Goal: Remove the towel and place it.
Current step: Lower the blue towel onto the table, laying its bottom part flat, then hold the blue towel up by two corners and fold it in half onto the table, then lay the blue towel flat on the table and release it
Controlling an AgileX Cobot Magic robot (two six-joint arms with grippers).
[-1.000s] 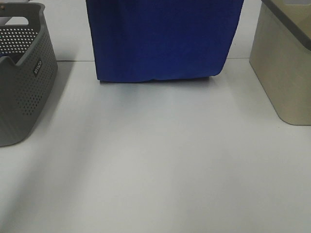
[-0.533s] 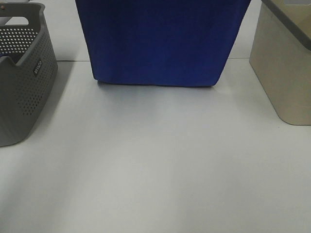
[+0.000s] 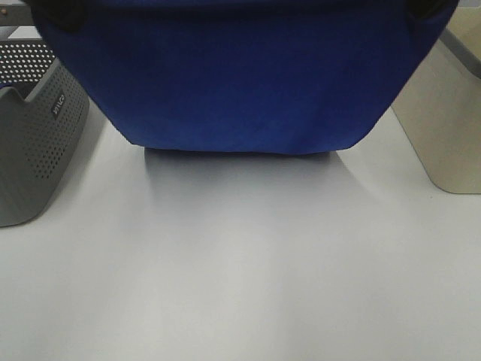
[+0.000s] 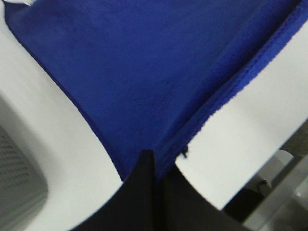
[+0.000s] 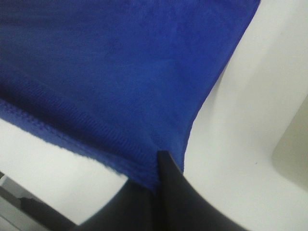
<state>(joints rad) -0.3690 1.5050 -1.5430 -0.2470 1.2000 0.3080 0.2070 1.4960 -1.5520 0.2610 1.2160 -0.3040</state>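
Note:
The towel (image 3: 240,75), a large royal-blue plush cloth, hangs stretched wide across the top of the high view. Its lower edge sits just above or on the white table (image 3: 240,263); I cannot tell which. My left gripper (image 3: 64,13) holds its upper left corner and my right gripper (image 3: 434,6) its upper right corner. In the left wrist view the black fingers (image 4: 144,168) of the left gripper (image 4: 153,156) are shut on the towel (image 4: 144,72) at its stitched hem. In the right wrist view the right gripper (image 5: 159,156) is likewise shut on the towel (image 5: 110,62).
A grey perforated basket (image 3: 34,143) stands at the left edge of the table. A beige bin (image 3: 443,128) stands at the right. White table surface lies in front of the towel.
The towel has spread wider and come nearer the camera, and its lower edge has dropped in the view. Both grippers' dark tips now show at the top corners.

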